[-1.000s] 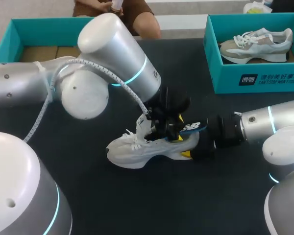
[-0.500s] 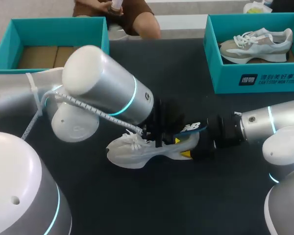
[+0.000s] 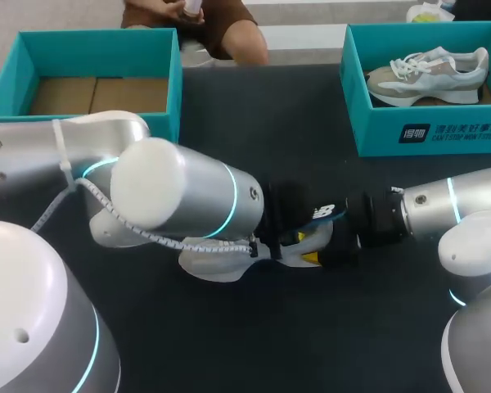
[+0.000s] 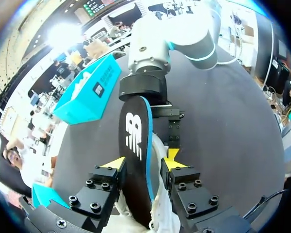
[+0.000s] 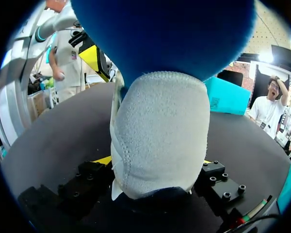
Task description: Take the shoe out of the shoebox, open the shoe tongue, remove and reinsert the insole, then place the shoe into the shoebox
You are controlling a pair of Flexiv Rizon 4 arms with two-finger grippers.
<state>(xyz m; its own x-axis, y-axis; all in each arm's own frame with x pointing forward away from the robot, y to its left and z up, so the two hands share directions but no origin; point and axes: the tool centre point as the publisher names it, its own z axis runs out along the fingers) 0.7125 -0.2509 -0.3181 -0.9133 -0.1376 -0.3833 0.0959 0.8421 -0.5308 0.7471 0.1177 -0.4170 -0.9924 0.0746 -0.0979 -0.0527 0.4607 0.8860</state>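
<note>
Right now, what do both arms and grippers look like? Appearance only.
Left arm and right arm: fat silver-grey cylindrical links with rounded caps and glowing cyan rings at the joints. A white braided cable runs outside the left arm, held by a white tie. Left gripper and right gripper: black blocky bodies with visible bolts, two fingers each, bright yellow tips.

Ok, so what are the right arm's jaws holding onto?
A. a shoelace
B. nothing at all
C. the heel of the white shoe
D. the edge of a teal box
C: in the right wrist view the heel of the white shoe sits squeezed between the right jaws, and the head view shows them at the shoe's back end.
</note>
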